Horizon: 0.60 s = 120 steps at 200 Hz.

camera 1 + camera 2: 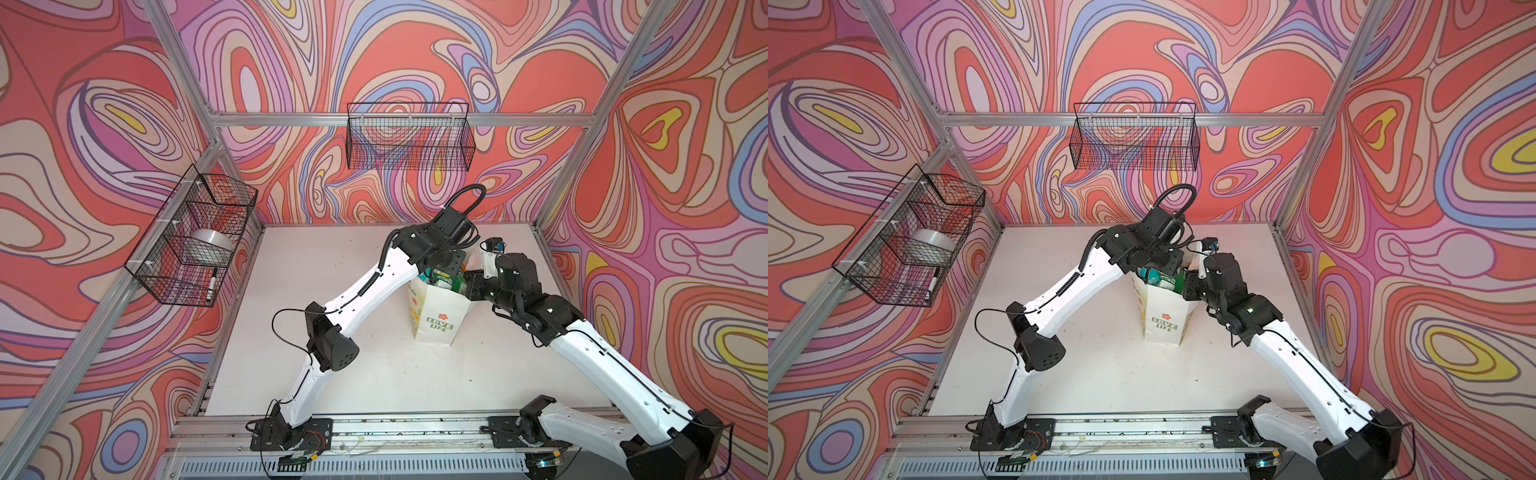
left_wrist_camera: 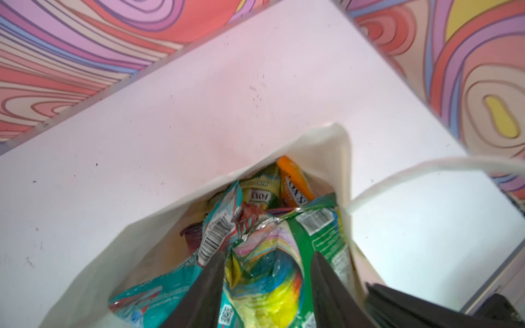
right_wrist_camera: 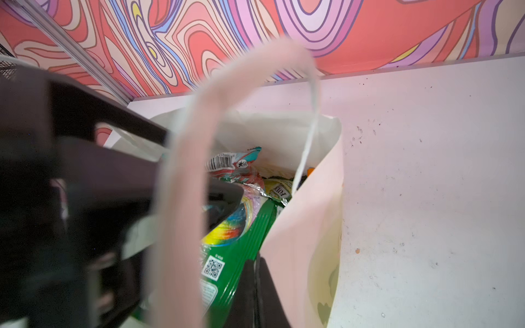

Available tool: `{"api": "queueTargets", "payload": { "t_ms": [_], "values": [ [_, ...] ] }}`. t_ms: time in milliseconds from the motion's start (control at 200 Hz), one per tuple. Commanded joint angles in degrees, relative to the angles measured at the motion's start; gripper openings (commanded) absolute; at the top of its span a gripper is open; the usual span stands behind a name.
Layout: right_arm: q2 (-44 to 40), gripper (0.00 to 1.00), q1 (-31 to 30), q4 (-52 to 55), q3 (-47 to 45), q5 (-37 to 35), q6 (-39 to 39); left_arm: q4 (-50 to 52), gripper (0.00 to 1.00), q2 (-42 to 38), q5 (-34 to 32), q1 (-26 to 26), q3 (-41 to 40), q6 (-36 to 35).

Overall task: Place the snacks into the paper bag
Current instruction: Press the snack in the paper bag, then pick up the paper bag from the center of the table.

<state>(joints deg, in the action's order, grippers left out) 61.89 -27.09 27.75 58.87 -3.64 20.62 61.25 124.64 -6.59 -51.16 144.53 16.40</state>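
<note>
The white paper bag [image 1: 440, 309] [image 1: 1163, 309] stands upright right of the table's middle, mouth open. Several snacks [image 2: 295, 187] fill it: teal, orange, yellow-green and purple pouches, and on top a green pouch with a rainbow swirl [image 2: 267, 267] [image 3: 227, 227]. My left gripper [image 2: 268, 274] reaches down into the mouth. It is open, its dark fingers [image 2: 210, 286] standing either side of the rainbow pouch. My right gripper [image 3: 257, 292] is shut on the right wall of the bag [image 3: 309, 227] at its rim. A white cord handle [image 3: 184, 198] loops in front of the right wrist camera.
A black wire basket [image 1: 409, 137] hangs on the back rail. Another basket [image 1: 166, 266] on the left rail holds a silver tape roll [image 1: 212, 245] and a marker [image 1: 212, 284]. The white table [image 1: 332, 299] is walled on three sides by patterned panels.
</note>
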Motion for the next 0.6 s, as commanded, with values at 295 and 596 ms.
{"api": "queueTargets", "payload": {
  "t_ms": [295,596],
  "values": [
    [-0.2,0.33,-0.07,2.33,0.56,-1.96,-1.02,-8.91,0.87,-24.35,0.38,-0.33,-14.22,2.15],
    [0.09,0.79,-0.07,5.41,5.57,-3.26,-0.82,-13.12,0.97,-36.63,-4.42,3.54,-33.95,3.6]
  ]
}}
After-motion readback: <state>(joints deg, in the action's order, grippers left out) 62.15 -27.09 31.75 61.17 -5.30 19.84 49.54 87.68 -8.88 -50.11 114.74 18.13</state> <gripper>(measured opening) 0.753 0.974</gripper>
